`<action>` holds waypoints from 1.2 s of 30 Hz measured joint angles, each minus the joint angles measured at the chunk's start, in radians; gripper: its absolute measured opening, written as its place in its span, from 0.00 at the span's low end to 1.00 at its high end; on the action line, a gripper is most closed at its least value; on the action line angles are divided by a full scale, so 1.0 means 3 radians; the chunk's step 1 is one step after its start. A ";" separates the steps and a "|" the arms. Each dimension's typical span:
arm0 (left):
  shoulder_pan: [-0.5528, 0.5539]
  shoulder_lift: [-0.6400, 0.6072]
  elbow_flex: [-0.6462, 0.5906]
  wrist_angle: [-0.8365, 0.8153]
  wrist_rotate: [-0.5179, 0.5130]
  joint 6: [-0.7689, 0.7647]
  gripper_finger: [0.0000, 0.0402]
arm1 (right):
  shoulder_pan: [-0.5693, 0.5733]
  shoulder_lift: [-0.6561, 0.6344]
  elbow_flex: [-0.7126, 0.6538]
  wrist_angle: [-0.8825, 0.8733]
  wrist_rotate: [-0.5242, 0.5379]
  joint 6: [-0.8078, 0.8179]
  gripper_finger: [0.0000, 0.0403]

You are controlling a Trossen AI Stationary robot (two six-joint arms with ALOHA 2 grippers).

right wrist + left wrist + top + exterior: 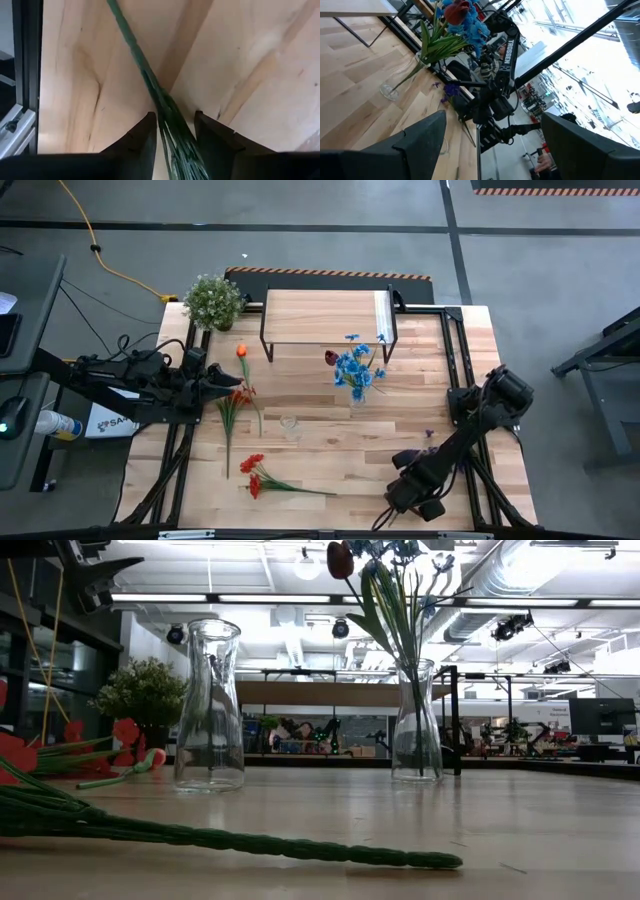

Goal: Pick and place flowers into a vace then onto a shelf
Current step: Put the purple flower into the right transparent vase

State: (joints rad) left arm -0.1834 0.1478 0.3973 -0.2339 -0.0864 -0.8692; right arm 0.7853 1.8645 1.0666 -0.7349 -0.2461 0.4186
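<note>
- Left pincer (pixel 232 380) sat at the bench's (pixel 330 450) left side over the loose flowers, fingers spread wide with nothing between them; likely poised to pick the next stem.
- Potted plant (pixel 213 301) stood at the back-left corner, not part of the job.
- Orange tulip (pixel 242 351) and red stems (pixel 229 412) lay flat just beside the left pincer; another red bunch (pixel 254 474) lay nearer the front edge, all not yet in a vase.
- Empty glass vase (pixel 290 427) stood mid-bench, probably waiting for those loose stems.
- Shelf (pixel 325 317) stood at the back centre, its plank top bare; no vase on it yet.
- Filled vase (pixel 358 393) with blue flowers (pixel 353 366) and a dark red bud (pixel 331 358) stood in front of the shelf, on the bench, not on it.
- Right pincer (pixel 175 131) was low at the front right of the bench, fingers narrow around a green stem (pixel 131 45) lying along the wood; whether it gripped tight I couldn't tell.
- High view hid that stem under the arm; both wrist views showed it.
- Low view showed both vases upright (pixel 210 710), and a long stem (pixel 250 840) flat in the foreground.
</note>
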 joint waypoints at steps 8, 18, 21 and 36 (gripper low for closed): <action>0.0000 0.0000 0.0000 0.0001 -0.0023 0.0000 0.89 | -0.0003 0.0009 -0.0052 -0.0015 0.0033 0.0117 0.06; 0.0000 0.0000 0.0000 0.0001 -0.0033 0.0000 0.89 | -0.0062 -0.0098 -0.0061 -0.0290 0.0149 0.0315 0.02; -0.0001 0.0000 0.0000 0.0004 -0.0045 -0.0013 0.89 | -0.0119 -0.0237 -0.0071 -0.0440 0.0392 0.0367 0.01; 0.0000 0.0001 0.0000 0.0027 -0.0130 -0.0210 0.89 | -0.0372 -0.0451 0.1357 -0.1938 0.1841 -0.0024 0.01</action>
State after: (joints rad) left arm -0.1835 0.1482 0.3973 -0.2256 -0.1253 -0.9323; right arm 0.6738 1.7291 1.4737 -1.3163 0.3063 0.4115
